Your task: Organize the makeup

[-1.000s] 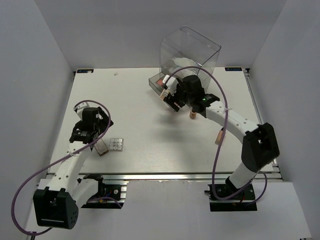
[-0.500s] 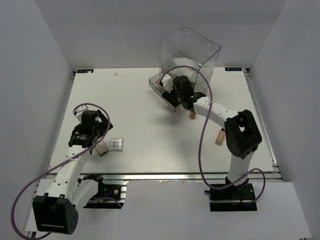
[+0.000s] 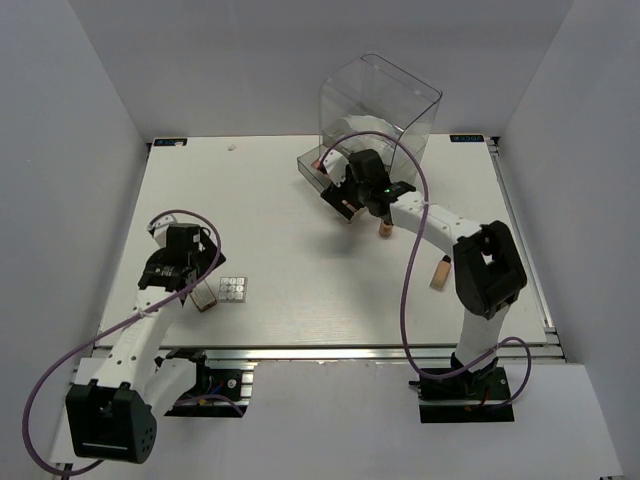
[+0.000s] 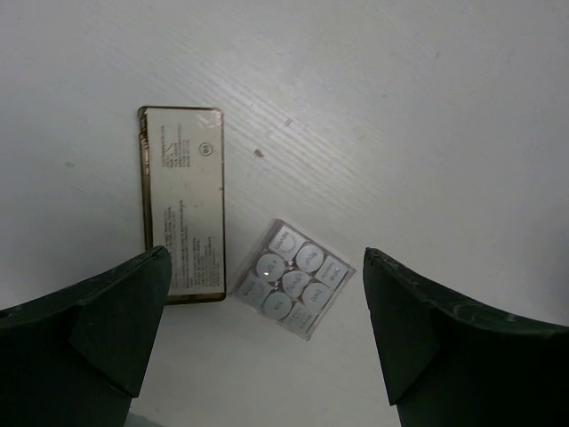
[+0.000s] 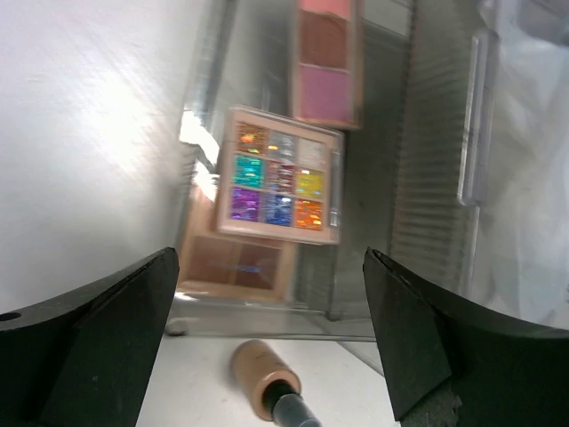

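Left pincer (image 4: 264, 252) apart | right pincer (image 5: 268, 253) apart | tan palette (image 4: 181, 205) lengthwise up-down in left wrist view, probably face-down

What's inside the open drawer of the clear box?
Inside the drawer lie a glittery rainbow palette, a pink-and-brown palette, and a peach palette partly hidden under the rainbow one. What lies beneath them is covered.

Illegible fine print on palette (image 4: 182, 205)
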Tool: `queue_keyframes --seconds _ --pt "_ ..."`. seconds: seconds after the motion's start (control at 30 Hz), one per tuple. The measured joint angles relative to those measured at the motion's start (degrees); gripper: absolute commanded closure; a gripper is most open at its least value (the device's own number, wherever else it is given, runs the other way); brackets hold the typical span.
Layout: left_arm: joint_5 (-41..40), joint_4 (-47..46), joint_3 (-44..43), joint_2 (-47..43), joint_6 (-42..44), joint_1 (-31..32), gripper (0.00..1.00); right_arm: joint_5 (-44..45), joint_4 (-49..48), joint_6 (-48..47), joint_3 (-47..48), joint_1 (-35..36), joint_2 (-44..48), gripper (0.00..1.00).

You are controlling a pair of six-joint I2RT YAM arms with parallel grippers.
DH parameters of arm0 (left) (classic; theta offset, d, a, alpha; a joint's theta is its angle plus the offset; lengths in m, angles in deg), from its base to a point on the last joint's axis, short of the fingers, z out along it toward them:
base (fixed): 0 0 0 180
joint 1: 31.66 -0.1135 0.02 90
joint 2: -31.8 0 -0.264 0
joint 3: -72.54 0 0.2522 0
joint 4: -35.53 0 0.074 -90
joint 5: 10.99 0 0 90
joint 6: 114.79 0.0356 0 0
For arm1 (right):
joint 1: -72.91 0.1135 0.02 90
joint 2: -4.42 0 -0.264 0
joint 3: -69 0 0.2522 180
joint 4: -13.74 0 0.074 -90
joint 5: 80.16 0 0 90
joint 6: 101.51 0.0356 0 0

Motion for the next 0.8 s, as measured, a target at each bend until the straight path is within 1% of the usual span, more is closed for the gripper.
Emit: queue_keyframes --seconds 0.03,0.13,0.23,0.27,0.37,0.47,0.6,0.67,0.73,0.8 --pt "-0.48 0.98 -0.24 0.72 -0.28 0.0 0.02 -2.1 1.07 -0.17 0.13 -0.28 0.68 0.11" --pt "-2.25 3.58 -1.2 4.7 -1.33 0.0 0.02 -13.75 6.08 -2.23 1.05 -1.97 4.2 0.11" --pt "-3.08 5.4 -2.1 10.51 -1.68 -0.2 0.03 -26.45 9.97 -5.11 1.03 -4.02 10.14 0.16" --pt "-3.28 5.86 -2.62 12.76 -1.62 -0.44 0.03 -30.05 10.49 -5.73 0.85 -4.61 12.33 0.2" --pt "-3.48 6.36 -4.5 19.43 -0.74 -1.51 0.03 -37.7 10.12 -6.62 -0.39 -5.86 18.29 0.22" --pt "-3.41 5.68 -5.66 23.32 0.57 -3.21 0.04 -42.36 9.79 -6.45 -2.43 -6.25 21.92 0.22" --pt "-2.45 3.48 -5.92 26.49 2.67 -7.37 0.06 -45.55 9.09 -4.85 -5.18 -7.39 22.38 0.21" --pt "-1.4 2.01 -5.86 27.17 3.48 -9.53 0.09 -46.12 9.18 -3.78 -6.25 -8.68 22.16 0.2" --pt "-0.13 -0.31 -5.16 27.43 4.17 -11.34 0.15 -46.82 9.16 -2.91 -6.8 -10.14 22.03 0.2" --pt "1.22 -2.27 -3.89 27.52 4.61 -12.44 0.17 -47.45 8.96 -1.86 -6.84 -11.52 22.03 0.2"
